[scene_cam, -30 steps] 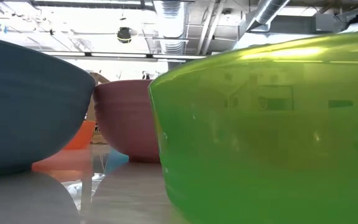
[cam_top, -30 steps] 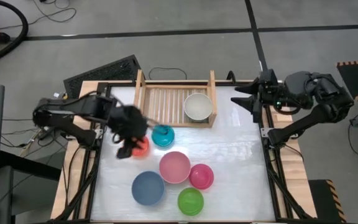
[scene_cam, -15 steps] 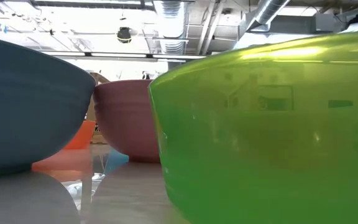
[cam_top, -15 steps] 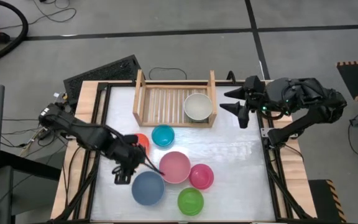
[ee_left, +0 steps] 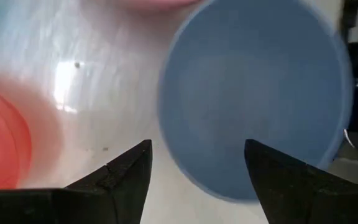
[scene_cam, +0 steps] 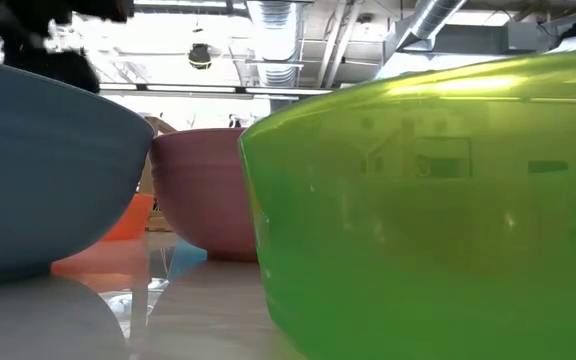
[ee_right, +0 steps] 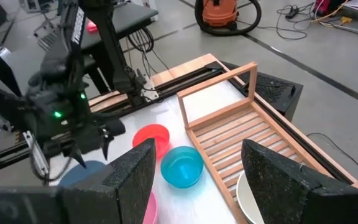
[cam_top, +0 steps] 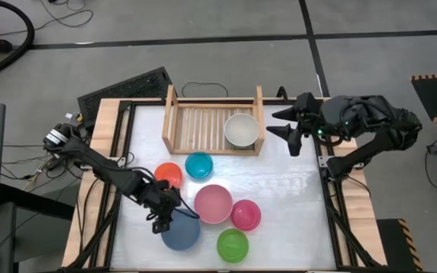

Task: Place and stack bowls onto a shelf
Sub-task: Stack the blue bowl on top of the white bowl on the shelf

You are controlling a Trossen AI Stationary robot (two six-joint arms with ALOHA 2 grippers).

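Here, the white table [cam_top: 294, 197] fills the middle of the high view, and the shelf [cam_top: 214, 121] sits at its upper centre, holding the cream-white bowl [cam_top: 241, 130] in its right end. The other bowls cluster in the lower centre of the frame: the pink bowl [cam_top: 213, 203] in the middle, the blue bowl [cam_top: 182, 231] just lower left of it, the magenta bowl [cam_top: 246, 214] to its right, the lime green bowl [cam_top: 232, 245] lowest, and the teal bowl [cam_top: 199, 164] and red-orange bowl [cam_top: 168, 174] above, nearer the shelf. The left gripper [cam_top: 165, 214] hangs over the blue bowl's upper left rim, fingers spread wide and holding nothing. The right gripper [cam_top: 281, 123] hovers at the upper right beside the shelf, also spread wide and empty.
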